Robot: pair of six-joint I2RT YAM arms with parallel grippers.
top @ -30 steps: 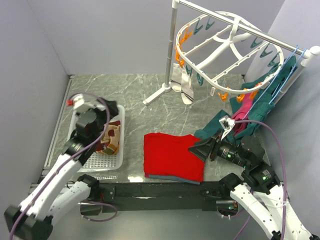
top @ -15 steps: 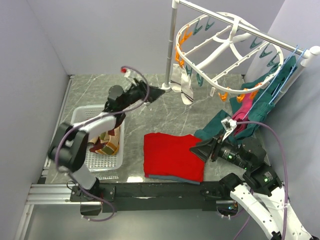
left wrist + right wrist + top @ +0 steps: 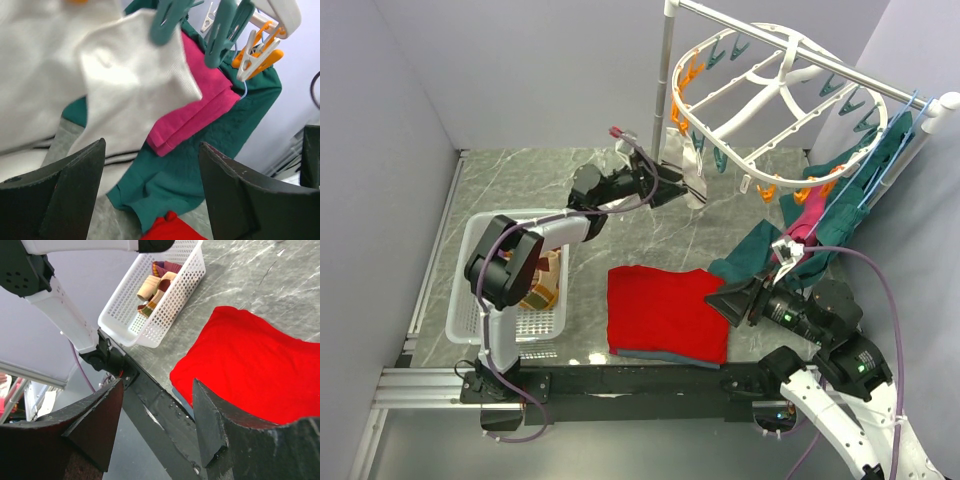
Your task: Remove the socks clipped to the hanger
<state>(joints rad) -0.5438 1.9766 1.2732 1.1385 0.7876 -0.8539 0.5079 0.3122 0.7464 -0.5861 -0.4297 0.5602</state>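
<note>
Grey marble tabletop [image 3: 520, 185] spreads wide to the left of and below the left claw [image 3: 680, 186], shut in by lavender walls [image 3: 520, 70] at the far and side edges. Room is tight ahead of it: the stand's pole [image 3: 663, 90] rises just beside it, and the white oval hanger [image 3: 780, 90] sits above and to its right. The whitish-grey sock [image 3: 130, 85] hangs straight in front of the claw from a teal peg [image 3: 167, 20]. Pink [image 3: 200, 105] and teal garments [image 3: 235, 145] hang beyond it. The claw's fingers [image 3: 65, 195] are spread wide; whether they touch the sock's lower edge cannot be told. The left arm reaches long and nearly level from its bent elbow over the white basket [image 3: 480, 300], where other socks [image 3: 545, 285] lie. The right claw [image 3: 160, 430] is also spread and holds nothing, tilted down with the red cloth [image 3: 250, 365] just ahead, its arm folded near the table's front edge.
</note>
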